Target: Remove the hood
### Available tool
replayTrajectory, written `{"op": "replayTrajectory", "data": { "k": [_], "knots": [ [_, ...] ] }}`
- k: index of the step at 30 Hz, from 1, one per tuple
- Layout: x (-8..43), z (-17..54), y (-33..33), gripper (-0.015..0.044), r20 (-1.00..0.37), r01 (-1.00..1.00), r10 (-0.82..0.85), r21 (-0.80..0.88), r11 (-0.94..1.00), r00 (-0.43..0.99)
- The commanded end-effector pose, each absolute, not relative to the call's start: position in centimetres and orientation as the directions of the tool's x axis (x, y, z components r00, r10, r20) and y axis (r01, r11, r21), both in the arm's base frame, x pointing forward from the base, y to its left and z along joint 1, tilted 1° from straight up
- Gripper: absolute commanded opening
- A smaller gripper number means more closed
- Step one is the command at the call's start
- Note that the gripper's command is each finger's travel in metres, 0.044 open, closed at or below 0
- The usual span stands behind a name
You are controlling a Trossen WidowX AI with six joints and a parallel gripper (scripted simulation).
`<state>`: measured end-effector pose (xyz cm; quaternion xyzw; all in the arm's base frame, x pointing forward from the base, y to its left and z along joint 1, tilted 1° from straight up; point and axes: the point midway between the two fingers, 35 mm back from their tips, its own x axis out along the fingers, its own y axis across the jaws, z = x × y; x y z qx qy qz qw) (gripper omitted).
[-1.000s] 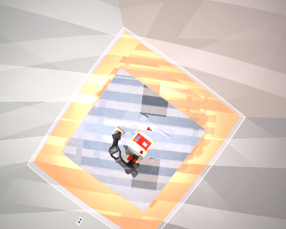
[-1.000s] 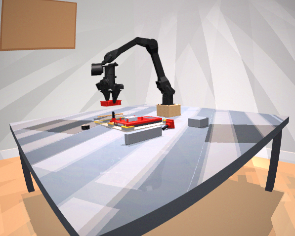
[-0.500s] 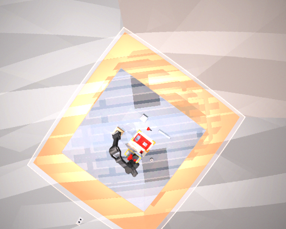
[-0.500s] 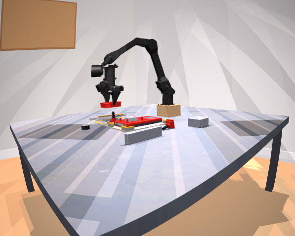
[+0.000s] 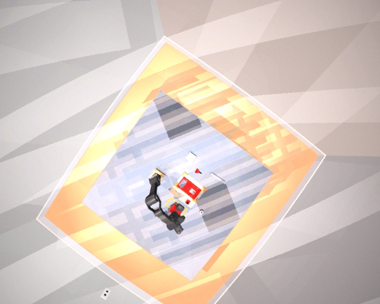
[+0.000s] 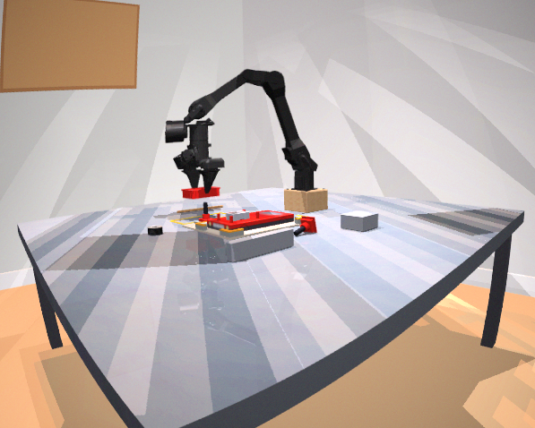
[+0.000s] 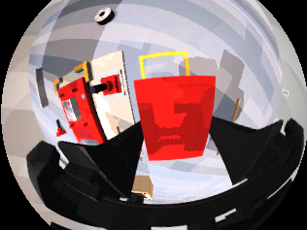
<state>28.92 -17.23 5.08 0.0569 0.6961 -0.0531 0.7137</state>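
The hood, a red box-like piece [image 5: 173, 208] [image 6: 194, 192] [image 7: 175, 135], is held level above the table. My gripper [image 6: 200, 187] [image 7: 175, 121] is shut on it, one finger on each side. The marked area, a yellow outline [image 5: 168, 201] [image 7: 162, 54], lies on the table below. From above, the hood and gripper overlap the outline and hide part of it; the wrist view shows its far part beyond the hood. The toy car [image 5: 193, 192] [image 6: 254, 221] [image 7: 88, 115], a red body on a cream base, stands beside the marked area.
A small red piece with a black stick [image 5: 188, 201] [image 6: 205, 217] [image 7: 112, 84] stands on the cream base. A red-and-black piece [image 5: 197, 170] [image 6: 308, 224], a grey block [image 5: 190, 156] [image 6: 358, 221], a long grey bar [image 5: 218, 177] [image 6: 261, 244] and a small wheel [image 5: 201, 212] [image 6: 154, 230] [image 7: 104, 16] surround the car.
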Motion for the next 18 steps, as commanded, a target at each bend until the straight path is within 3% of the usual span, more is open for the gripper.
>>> {"op": "replayTrajectory", "data": {
  "k": [1, 18],
  "knots": [
    [28.87, 4.74, -17.24, 0.0000, -1.000, 0.151, 0.002, 0.005, 0.989, 0.022],
    [28.87, 3.78, -17.24, 0.0000, -1.000, 0.151, 0.002, 0.005, 0.989, 0.022]
  ]
}}
